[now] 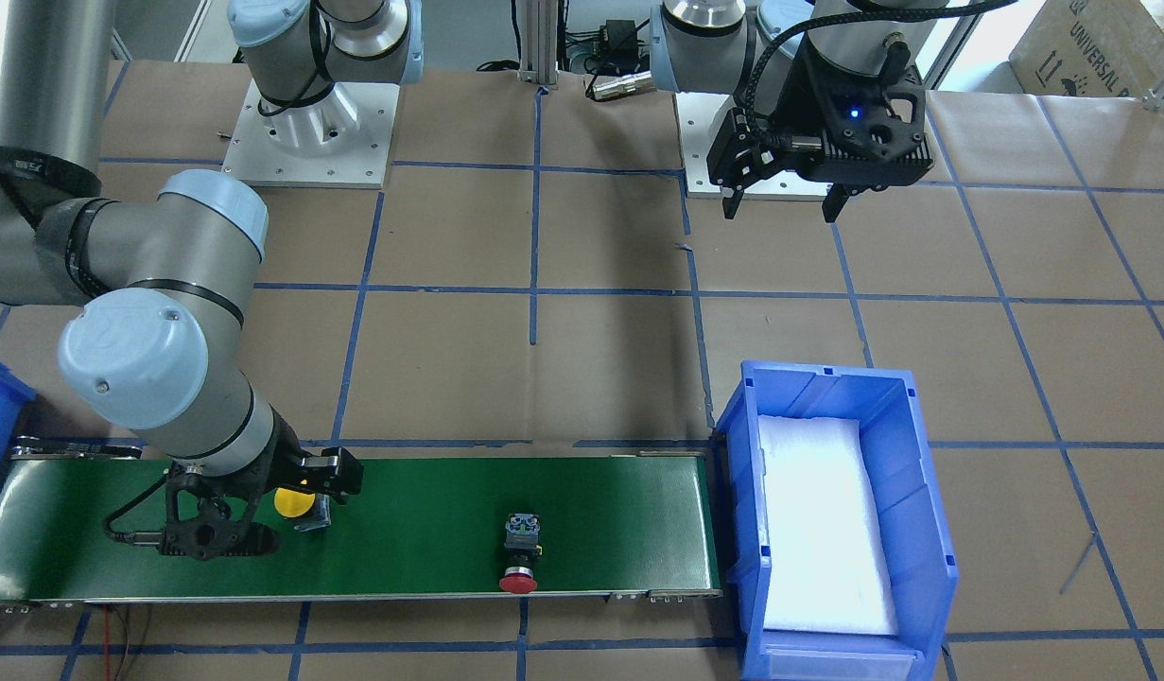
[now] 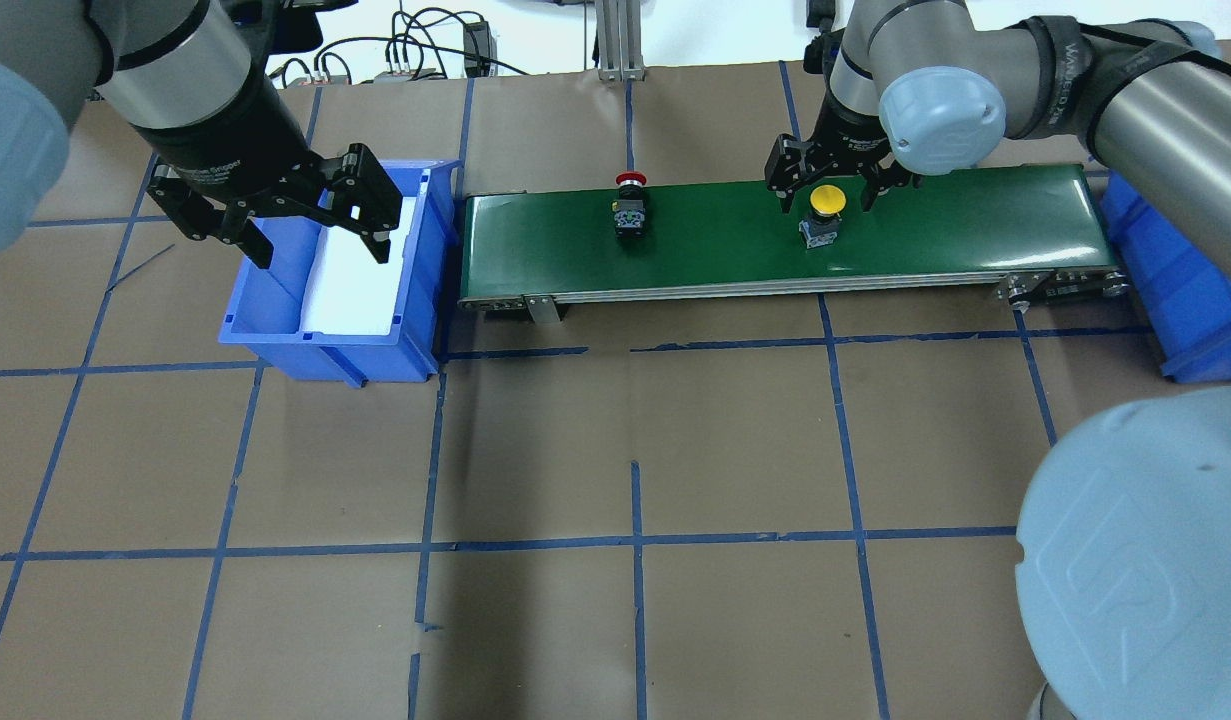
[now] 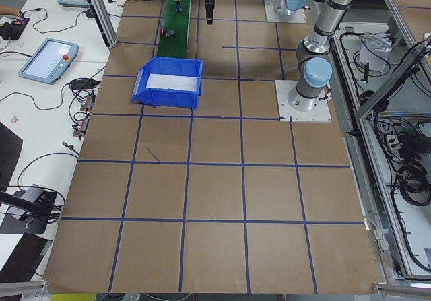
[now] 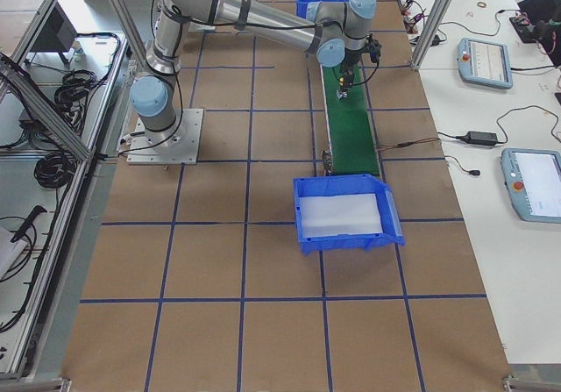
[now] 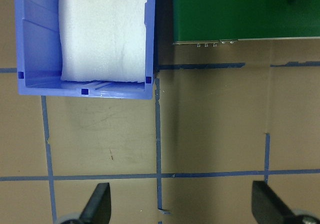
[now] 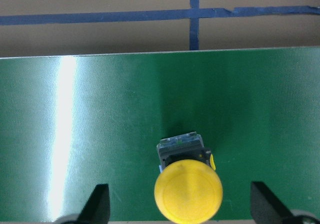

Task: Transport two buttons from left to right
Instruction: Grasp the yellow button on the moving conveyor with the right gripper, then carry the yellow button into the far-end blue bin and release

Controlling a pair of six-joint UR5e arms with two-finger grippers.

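Right tool (image 2: 825, 197) astride yellow-capped, grey-bodied button (image 6: 188, 194)

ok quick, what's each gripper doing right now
Left gripper: open, holding nothing.
Right gripper: open, one finger on either side of the yellow button, not gripping it.

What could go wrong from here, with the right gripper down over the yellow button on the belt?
1. The right gripper has its open fingers either side of the yellow button. Closing on the round cap rather than the block body may let it slip or tip.
2. The red button lies with its cap at the edge of the green belt. A bump or belt movement might roll it off.
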